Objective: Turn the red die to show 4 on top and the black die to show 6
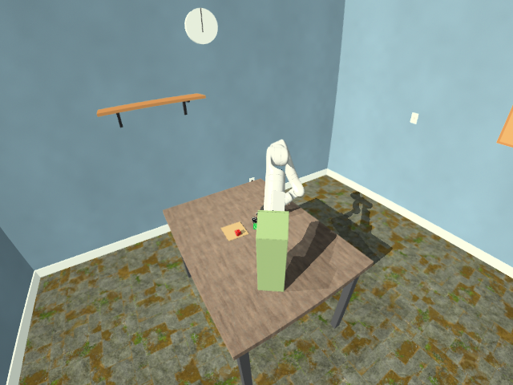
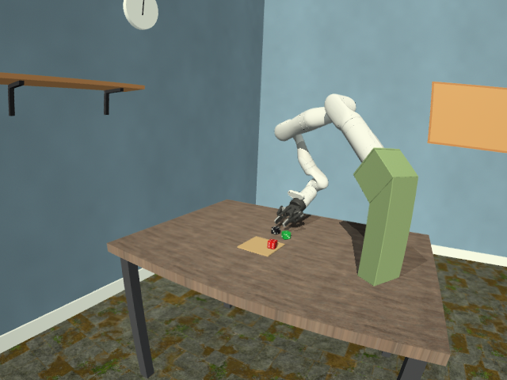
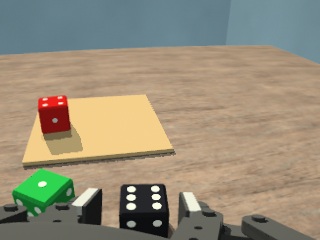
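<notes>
1. While the claw (image 3: pixel 139 199) is standing apart around the black die (image 3: pixel 144 210), it is gripping nothing: a gap is showing on each side between pad and die.
2. Red die (image 3: pixel 54 115): sitting fully on the mat (image 3: pixel 115 125), near its left edge in the wrist view, and showing four pips on top. This part is looking done.
3. Black die: lying on the worktop (image 3: pixel 240 110), off the mat, just short of its near edge. A six-pip face is facing the wrist camera; whether that face is the top one cannot be told.
4. Green die (image 3: pixel 44 192): resting on the worktop just beside the left finger, one pip up, and touching no other die.
5. Mat: lying flat.
6. Remaining, by judgement: getting the black die onto the mat with six up, then withdrawing without nudging the green die.
</notes>
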{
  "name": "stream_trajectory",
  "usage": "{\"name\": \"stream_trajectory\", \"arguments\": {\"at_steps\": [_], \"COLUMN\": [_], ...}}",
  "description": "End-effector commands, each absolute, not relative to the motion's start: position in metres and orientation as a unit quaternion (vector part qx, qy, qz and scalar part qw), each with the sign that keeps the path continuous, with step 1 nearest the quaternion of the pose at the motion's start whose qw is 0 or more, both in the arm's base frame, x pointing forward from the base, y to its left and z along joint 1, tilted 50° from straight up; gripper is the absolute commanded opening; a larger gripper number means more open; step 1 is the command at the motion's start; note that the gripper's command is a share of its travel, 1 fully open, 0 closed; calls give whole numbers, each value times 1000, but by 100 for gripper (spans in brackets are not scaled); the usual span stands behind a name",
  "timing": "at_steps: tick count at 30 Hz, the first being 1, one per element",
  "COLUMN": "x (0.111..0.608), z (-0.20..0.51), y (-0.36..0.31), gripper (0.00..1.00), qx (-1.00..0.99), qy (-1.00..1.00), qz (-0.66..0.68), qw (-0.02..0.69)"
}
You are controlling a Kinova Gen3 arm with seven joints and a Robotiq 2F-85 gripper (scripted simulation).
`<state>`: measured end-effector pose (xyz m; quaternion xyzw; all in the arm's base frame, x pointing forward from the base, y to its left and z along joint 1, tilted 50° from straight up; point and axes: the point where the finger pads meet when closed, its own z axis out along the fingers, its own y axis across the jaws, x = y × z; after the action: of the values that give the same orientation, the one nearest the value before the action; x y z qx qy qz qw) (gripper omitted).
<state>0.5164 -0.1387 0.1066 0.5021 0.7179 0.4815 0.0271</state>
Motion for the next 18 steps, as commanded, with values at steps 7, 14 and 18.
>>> {"name": "stream_trajectory", "arguments": {"at_steps": [7, 14, 18], "x": [508, 493, 482], "z": [115, 129, 140], "y": [-135, -128, -122], "gripper": [46, 46, 46], "qx": [502, 502, 502], "qy": [718, 718, 718], "qz": [482, 482, 482], "qw": [28, 28, 28]}}
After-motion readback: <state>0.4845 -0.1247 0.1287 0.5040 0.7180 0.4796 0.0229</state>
